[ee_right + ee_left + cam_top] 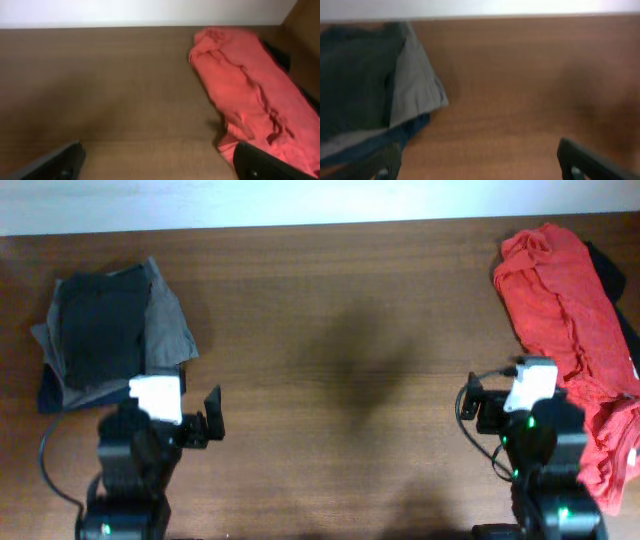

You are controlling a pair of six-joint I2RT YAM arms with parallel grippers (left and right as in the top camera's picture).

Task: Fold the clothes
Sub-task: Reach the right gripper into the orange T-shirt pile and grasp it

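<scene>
Left pincer point(485, 169) and right pincer point(160, 167) have black fingers point(590, 162), on black arms point(130, 465) with white wrist blocks point(157, 398).

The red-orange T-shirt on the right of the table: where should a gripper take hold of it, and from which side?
Probably the left edge of the red-orange T-shirt, at the raised folds nearest the open right gripper, coming in from the bare table on its left. The shirt lies crumpled, and a black garment shows under its right side, so a grip there risks catching both.

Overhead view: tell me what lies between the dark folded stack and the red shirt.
Nothing. Between the dark stack and the red shirt there is only bare table, as the overhead view shows.
</scene>
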